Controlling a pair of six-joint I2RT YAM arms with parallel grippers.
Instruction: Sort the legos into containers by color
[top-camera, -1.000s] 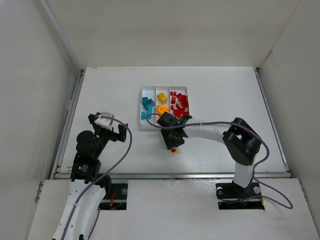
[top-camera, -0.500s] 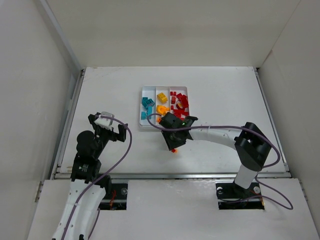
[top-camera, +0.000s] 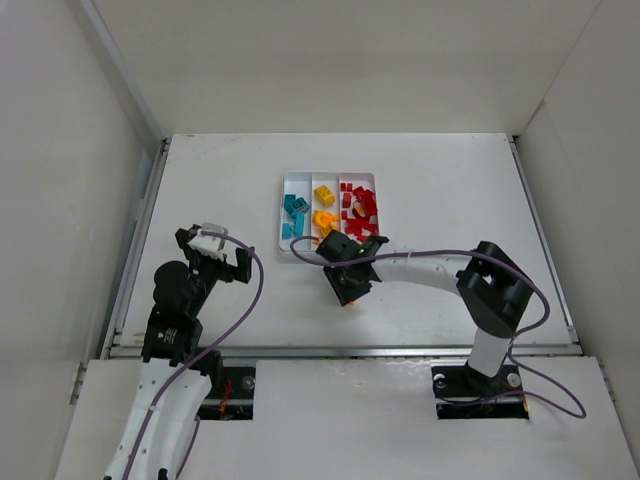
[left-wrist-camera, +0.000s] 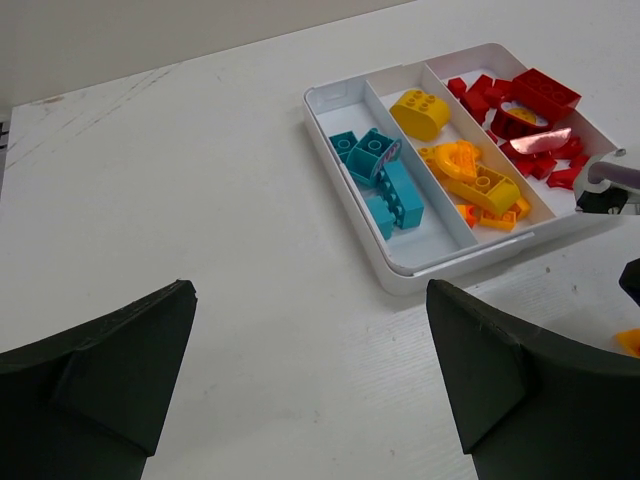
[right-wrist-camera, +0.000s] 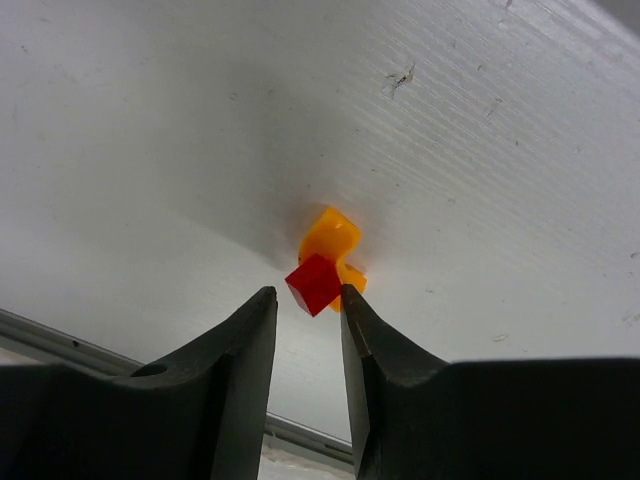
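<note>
Lego clump (top-camera: 347, 303) mostly hidden beneath right end effector (top-camera: 345, 295).

Right claw (top-camera: 346, 292) hangs over an orange lego (top-camera: 347, 302) just beside the tray (top-camera: 297, 184).

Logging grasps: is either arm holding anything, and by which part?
Nothing yet. Jaws of the right gripper flank the red brick on the orange piece, gap showing; left gripper empty.
</note>
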